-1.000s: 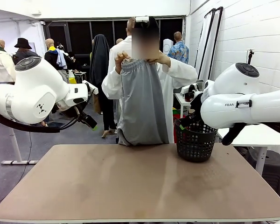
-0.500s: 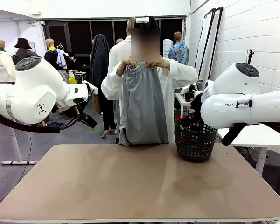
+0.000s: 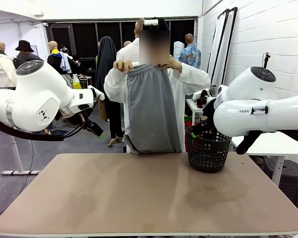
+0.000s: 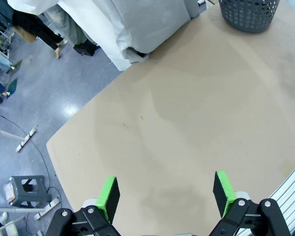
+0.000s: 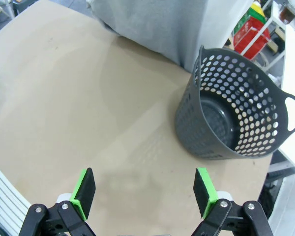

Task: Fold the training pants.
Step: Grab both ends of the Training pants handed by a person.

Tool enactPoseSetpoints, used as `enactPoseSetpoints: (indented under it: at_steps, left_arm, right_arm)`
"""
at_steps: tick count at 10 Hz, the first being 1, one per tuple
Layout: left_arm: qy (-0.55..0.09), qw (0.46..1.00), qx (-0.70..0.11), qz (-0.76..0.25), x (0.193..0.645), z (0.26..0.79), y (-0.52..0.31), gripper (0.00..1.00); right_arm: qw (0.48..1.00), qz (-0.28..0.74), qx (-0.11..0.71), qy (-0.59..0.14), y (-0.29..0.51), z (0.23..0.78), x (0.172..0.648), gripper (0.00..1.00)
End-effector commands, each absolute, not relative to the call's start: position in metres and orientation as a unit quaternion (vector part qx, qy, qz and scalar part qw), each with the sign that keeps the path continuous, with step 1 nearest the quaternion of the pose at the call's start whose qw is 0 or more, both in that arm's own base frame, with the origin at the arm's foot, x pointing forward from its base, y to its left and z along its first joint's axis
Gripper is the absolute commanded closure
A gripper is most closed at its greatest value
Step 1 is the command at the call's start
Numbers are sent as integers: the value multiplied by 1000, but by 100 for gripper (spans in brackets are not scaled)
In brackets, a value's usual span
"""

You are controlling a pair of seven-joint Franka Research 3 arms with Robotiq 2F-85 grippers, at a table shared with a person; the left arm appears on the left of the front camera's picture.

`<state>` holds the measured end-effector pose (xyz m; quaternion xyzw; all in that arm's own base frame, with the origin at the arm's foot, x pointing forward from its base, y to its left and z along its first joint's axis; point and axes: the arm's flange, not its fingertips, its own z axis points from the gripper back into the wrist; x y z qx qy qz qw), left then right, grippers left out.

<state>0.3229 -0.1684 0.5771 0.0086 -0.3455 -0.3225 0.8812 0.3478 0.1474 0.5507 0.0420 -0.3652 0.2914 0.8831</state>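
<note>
- A person holds the training pants (image 3: 153,109) up by the waistband, beyond the worktop's (image 3: 139,198) far edge.
- Likely soft, light and floppy; grip the waistband corners.
- Left hand (image 4: 164,194) and right hand (image 5: 143,189) are both open and empty.

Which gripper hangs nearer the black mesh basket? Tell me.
The right gripper: the basket sits just ahead of its open fingers, while the left gripper has it far off across the table.
</note>
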Motion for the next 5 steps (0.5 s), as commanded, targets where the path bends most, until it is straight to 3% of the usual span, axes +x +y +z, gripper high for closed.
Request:
enactPoseSetpoints:
  at_steps: [1,5]
  left_arm:
    - [-346,879,7,-327,323,577,-167,0]
    - [-346,879,7,-327,323,577,-167,0]
  right_arm:
    - [883,292,42,-365,148,551,348,0]
    - [883,292,42,-365,148,551,348,0]
